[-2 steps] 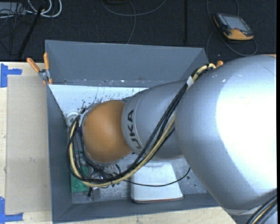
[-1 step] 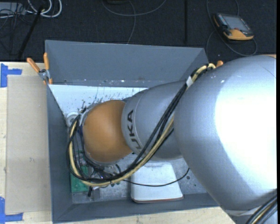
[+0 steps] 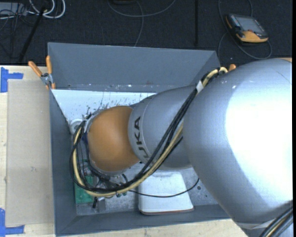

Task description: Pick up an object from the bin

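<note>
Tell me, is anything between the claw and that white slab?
Cannot tell. The arm's orange cover hides what lies below it. The white slab lies just right of it by the bin's near wall, a black cable draped across it.

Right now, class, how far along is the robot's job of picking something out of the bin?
The arm's orange wrist cover sits low over the left half of the bin: the reach looks done. In hand: nothing seen lifted; the green flat piece and white pad lie on the floor. Left: grasp, lift.
</note>
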Robot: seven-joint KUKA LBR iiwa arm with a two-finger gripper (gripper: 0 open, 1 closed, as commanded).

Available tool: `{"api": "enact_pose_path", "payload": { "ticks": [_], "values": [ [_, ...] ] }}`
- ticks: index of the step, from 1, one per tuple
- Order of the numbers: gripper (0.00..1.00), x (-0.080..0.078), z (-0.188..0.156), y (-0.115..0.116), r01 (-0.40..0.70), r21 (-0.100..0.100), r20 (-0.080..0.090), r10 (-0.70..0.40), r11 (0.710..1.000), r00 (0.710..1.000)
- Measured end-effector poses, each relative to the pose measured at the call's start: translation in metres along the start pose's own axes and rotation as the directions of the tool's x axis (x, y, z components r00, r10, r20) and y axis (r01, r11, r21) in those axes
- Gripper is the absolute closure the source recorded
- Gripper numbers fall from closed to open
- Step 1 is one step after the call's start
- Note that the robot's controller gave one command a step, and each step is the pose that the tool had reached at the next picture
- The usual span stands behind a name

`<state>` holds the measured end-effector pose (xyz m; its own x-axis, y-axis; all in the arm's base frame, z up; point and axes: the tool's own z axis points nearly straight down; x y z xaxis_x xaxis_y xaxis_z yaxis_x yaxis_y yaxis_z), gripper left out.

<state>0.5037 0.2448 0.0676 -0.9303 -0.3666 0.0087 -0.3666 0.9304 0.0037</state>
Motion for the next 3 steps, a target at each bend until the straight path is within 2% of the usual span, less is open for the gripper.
{"api": "enact_pose_path", "payload": {
  "ticks": [1,2,3],
  "values": [
    [0.0,0.0,0.0,0.0,-0.009,-0.002,-0.001,0.009,1.0,1.0],
    [1.0,-0.001,-0.001,0.0,-0.011,-0.003,0.002,0.011,1.0,1.0],
    [1.0,-0.002,-0.053,0.0,-0.014,0.003,0.013,0.014,1.0,1.0]
  ]
}}
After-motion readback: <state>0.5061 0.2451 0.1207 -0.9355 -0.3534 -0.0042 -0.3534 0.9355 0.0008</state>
